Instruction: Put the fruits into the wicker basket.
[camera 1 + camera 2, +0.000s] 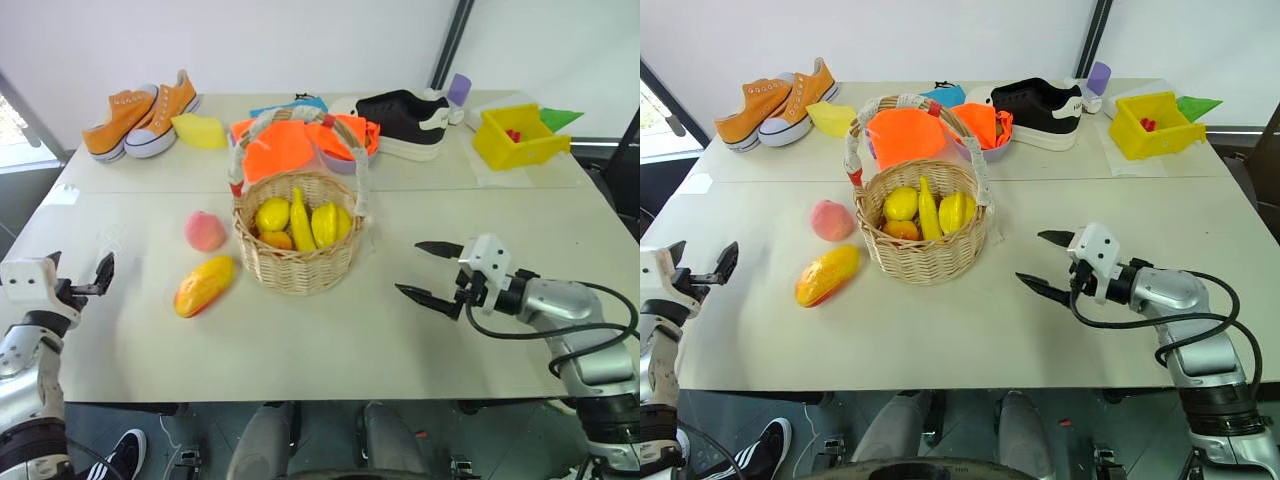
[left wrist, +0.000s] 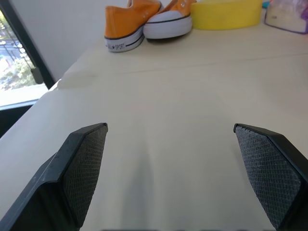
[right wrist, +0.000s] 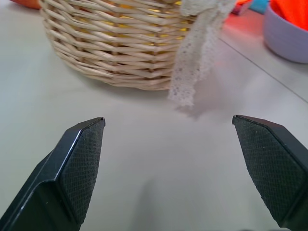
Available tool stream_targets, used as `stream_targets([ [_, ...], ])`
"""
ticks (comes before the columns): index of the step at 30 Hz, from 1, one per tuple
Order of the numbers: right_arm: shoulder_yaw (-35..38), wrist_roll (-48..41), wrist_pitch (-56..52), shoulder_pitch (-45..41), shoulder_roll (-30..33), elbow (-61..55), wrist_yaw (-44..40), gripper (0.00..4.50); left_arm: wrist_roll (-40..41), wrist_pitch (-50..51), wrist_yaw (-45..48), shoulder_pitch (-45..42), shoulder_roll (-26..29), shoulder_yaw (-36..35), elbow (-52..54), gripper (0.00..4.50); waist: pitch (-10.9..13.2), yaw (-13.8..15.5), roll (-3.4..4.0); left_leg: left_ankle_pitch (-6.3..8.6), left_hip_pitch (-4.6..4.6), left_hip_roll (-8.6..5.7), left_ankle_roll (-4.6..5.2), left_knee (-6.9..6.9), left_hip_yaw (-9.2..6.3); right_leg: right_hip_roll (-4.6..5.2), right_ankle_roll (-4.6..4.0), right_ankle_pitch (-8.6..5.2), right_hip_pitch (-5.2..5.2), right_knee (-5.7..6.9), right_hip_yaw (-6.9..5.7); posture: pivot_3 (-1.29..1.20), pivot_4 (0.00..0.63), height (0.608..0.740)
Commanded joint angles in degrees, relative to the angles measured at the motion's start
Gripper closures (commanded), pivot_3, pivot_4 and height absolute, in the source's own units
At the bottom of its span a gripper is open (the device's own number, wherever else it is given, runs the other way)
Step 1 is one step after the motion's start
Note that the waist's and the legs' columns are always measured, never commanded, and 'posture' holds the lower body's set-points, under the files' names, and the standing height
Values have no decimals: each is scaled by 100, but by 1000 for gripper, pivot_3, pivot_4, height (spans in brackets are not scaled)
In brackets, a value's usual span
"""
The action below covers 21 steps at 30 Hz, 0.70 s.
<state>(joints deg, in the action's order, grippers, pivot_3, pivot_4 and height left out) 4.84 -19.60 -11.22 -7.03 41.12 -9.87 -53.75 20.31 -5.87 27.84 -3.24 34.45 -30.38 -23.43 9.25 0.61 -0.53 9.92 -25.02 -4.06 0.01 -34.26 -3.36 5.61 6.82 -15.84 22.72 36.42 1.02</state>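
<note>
Left gripper [image 1: 82, 280] spread, empty, near table edge; right gripper [image 1: 430, 272] spread, empty, right of wicker basket [image 1: 297, 262]. Mango [image 1: 203, 285] and peach [image 1: 204, 231] lie on table, left of basket. Nothing grasped yet; likely next: left reaches mango.

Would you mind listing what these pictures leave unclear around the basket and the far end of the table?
- Wicker basket: its floor, under the yellow fruit, head views.
- Orange cloth: partly behind the basket's handle.
- Yellow bin: a small red item inside, too small to identify.
- Black shoe: its toe is partly behind the cloth.
</note>
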Motion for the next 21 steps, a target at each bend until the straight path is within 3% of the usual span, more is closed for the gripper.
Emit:
stream_targets([
  [1, 117, -15, 79, -71, 32, -127, 29, 73, 74, -212, 57, 1, 62, -158, 75, 0, 0, -2, 0, 0, 0, 0, 0, 0, 0, 0, 0, 0, 1, 0, 0, 0, 150, 740],
  [14, 39, 47, 126, -332, -159, 71, 168, 73, 157, -168, 164, 29, 27, -77, 437, 0, 0, -3, 0, 0, 0, 0, 0, 0, 0, 0, -8, -4, -2, 0, 0, 0, 150, 740],
  [21, 59, 127, 217, -395, -163, 205, 156, 73, 681, 203, 655, 158, -32, -135, 931, 0, 0, -4, 0, 1, 0, 0, -1, 0, 0, 0, -12, -7, -2, 0, -1, 0, 150, 740],
])
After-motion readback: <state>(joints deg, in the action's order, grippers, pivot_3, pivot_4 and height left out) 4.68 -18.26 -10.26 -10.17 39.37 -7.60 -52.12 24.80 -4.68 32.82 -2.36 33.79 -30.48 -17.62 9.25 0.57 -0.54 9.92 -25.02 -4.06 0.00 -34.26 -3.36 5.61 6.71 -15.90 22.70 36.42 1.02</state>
